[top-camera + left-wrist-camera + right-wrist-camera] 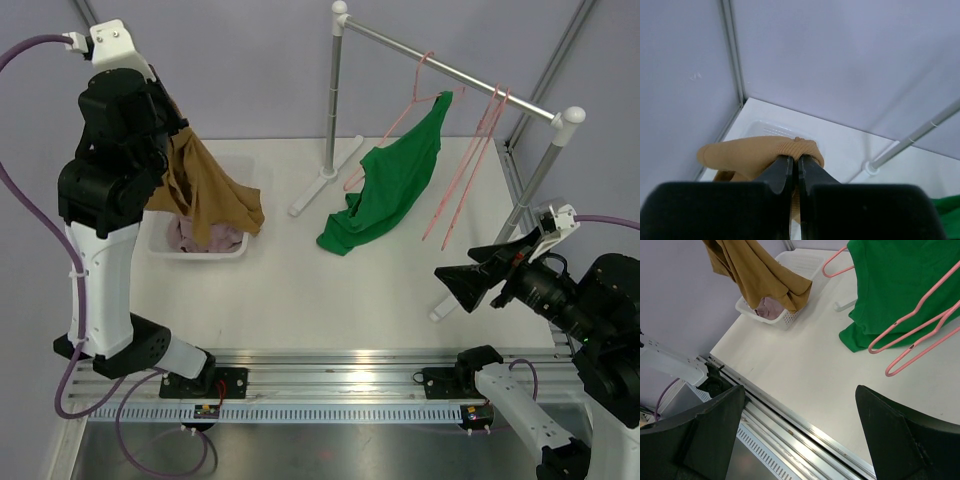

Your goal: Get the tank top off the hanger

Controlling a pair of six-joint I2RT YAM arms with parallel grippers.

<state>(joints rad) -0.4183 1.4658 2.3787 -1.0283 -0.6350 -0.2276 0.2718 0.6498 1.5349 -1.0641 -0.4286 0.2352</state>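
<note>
A tan ribbed tank top [205, 190] hangs from my left gripper [796, 159], which is shut on its upper edge [755, 152] and holds it high over the white basket [200, 250]. It also shows in the right wrist view [760, 270]. A green garment [395, 180] hangs by one corner from a pink hanger [415, 95] on the metal rail [450, 70], its lower part bunched on the table [890, 285]. My right gripper [465, 268] is open and empty [800, 390] high at the right, over the table.
The basket [790, 315] holds a pinkish cloth [190, 238]. Two more pink hangers [470, 170] hang empty on the rail, also in the right wrist view [920, 335]. The rack's posts [333, 110] stand at the back and right. A metal rail [340, 380] runs along the front.
</note>
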